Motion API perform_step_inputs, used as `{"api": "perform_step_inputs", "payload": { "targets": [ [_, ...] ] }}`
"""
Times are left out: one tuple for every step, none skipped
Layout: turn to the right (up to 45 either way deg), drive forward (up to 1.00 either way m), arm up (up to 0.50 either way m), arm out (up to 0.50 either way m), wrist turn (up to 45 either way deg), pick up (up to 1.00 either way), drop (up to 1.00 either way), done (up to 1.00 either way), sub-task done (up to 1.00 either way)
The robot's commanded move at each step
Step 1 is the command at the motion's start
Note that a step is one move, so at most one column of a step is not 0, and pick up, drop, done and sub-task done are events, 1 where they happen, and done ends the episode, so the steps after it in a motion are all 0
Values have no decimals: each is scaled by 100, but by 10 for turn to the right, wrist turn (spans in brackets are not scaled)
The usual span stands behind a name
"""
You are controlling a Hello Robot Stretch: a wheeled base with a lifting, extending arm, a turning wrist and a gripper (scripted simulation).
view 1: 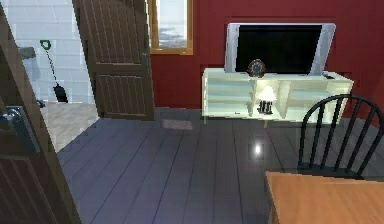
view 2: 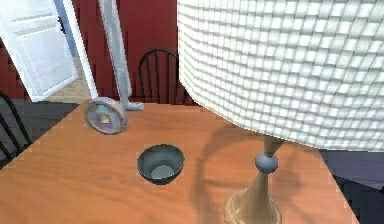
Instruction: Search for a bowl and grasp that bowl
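A small dark teal bowl [view 2: 161,163] stands upright on a wooden table [view 2: 70,180] in the arm side view, a little left of the middle. Its rim is round and its inside looks grey with a paler bottom. Right of it rises a table lamp with a turned wooden base [view 2: 255,200] and a large checked white shade [view 2: 290,65].
A round disc and a separate tall, thin grey thing stand on the table behind the bowl. Black spindle chairs [view 2: 160,75] [view 1: 335,135] stand by the table [view 1: 320,200]. Ahead are a TV [view 1: 280,48] on a pale stand [view 1: 225,95], brown doors [view 1: 118,55] and open dark floor [view 1: 170,160].
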Motion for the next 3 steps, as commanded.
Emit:
{"api": "perform_step_inputs", "payload": {
  "targets": [
    [0,0,50,0,0,0,0,0,0],
    [0,0,38,0,0,0,0,0,0],
    [0,0,0,22,0,0,0,0,0]
  ]
}}
